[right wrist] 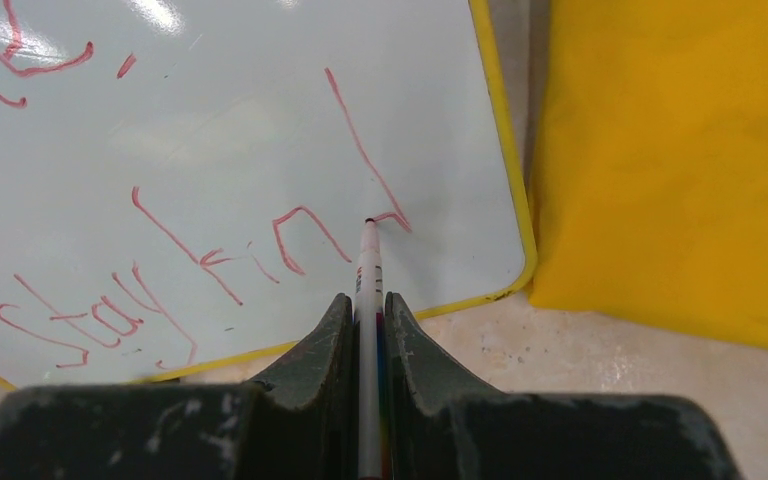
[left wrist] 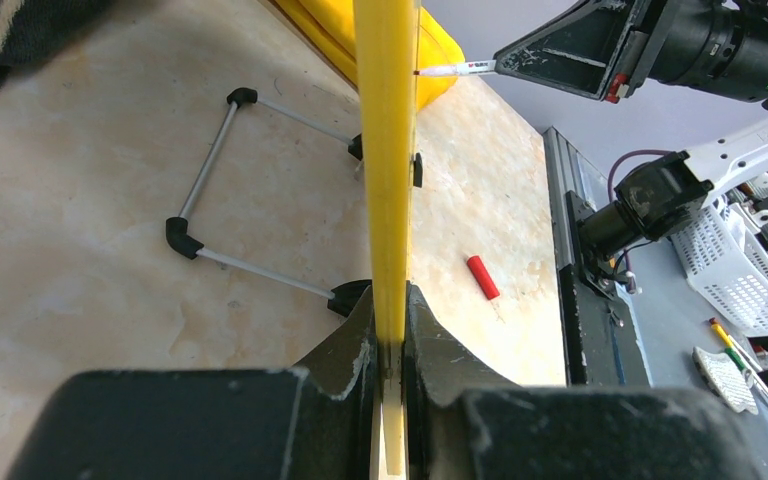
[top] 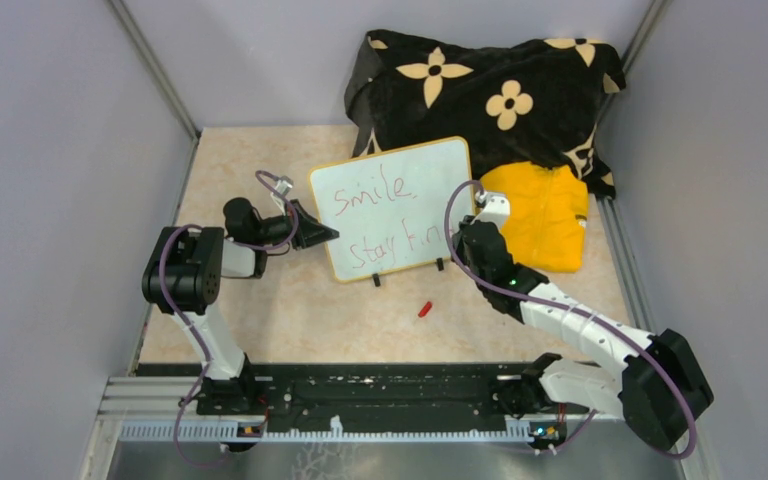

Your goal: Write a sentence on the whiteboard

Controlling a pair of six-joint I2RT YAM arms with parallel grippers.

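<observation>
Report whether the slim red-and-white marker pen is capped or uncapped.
Uncapped: the marker pen has its bare tip on the yellow-framed whiteboard; a small red cap lies apart on the table.

- A pale beige, marbled counter (top: 290, 320) carries everything.
- The whiteboard (top: 392, 208) stands near its middle on 2 black feet (top: 376, 281).
- A small red cap (top: 424, 309) lies apart, in front of the board.
- A yellow cloth (top: 540, 215) lies just right of it.
- A black blanket (top: 480, 90) with cream flowers is heaped at the back.
</observation>
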